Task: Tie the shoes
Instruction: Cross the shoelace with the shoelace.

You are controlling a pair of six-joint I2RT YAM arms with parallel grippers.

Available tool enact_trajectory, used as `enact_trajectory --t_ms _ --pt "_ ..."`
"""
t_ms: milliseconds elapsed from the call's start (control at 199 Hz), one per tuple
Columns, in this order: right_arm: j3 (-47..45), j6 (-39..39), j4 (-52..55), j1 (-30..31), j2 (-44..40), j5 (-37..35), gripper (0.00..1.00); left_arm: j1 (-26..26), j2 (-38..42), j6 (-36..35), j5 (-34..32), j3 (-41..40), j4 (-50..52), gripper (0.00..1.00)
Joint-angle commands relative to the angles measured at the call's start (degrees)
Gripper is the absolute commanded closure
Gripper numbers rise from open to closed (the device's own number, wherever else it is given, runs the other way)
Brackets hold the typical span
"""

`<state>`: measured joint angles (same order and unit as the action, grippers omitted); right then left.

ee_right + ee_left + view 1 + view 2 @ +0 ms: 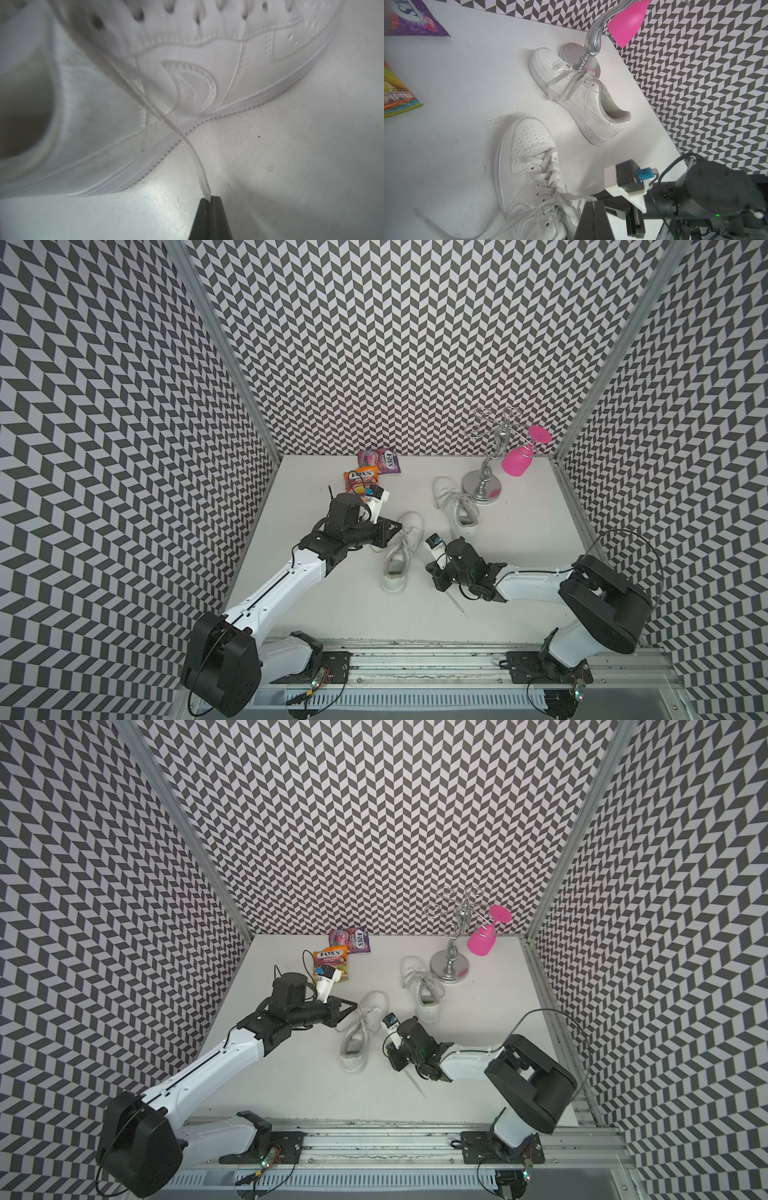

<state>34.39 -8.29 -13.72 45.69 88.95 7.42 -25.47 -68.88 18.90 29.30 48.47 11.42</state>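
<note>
Two white shoes lie on the white table. The near shoe (398, 552) (360, 1029) (529, 166) points toward the back wall, and its laces are loose. My left gripper (398, 525) (353, 1005) (592, 203) is shut on one lace (571, 197) above the shoe's eyelets. My right gripper (436, 577) (395, 1058) (209, 199) hangs low beside the shoe's heel side, shut on the other lace (185, 141). That lace's tail (456, 600) trails on the table. The far shoe (456, 506) (577, 93) has lace loops draped over its side.
A silver stand (482, 487) (449, 965) holding a pink glass (516, 462) rises right behind the far shoe. Two candy bags (376, 462) (358, 480) lie at the back left. Patterned walls close in three sides, with a metal rail (415, 659) at the front.
</note>
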Motion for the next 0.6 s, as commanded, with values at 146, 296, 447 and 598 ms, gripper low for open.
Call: enact_trajectory --t_ms 146,296,447,598 --pt "1.9 -5.2 -2.0 -4.0 -8.2 10.9 1.00 -2.7 2.5 -0.9 1.9 -2.0 0.2 0.96" --pt "4.6 -7.7 -0.3 -7.0 -9.4 13.1 1.00 -5.7 3.5 0.2 -1.2 -3.0 0.6 0.96" --pt "8.1 -9.0 1.9 -9.0 -8.4 14.8 1.00 -8.2 3.2 0.5 -3.4 -3.2 1.5 0.96" --pt "9.6 -11.3 1.7 -11.6 -8.3 15.4 1.00 -9.4 3.1 1.0 -3.9 -3.9 1.3 0.96"
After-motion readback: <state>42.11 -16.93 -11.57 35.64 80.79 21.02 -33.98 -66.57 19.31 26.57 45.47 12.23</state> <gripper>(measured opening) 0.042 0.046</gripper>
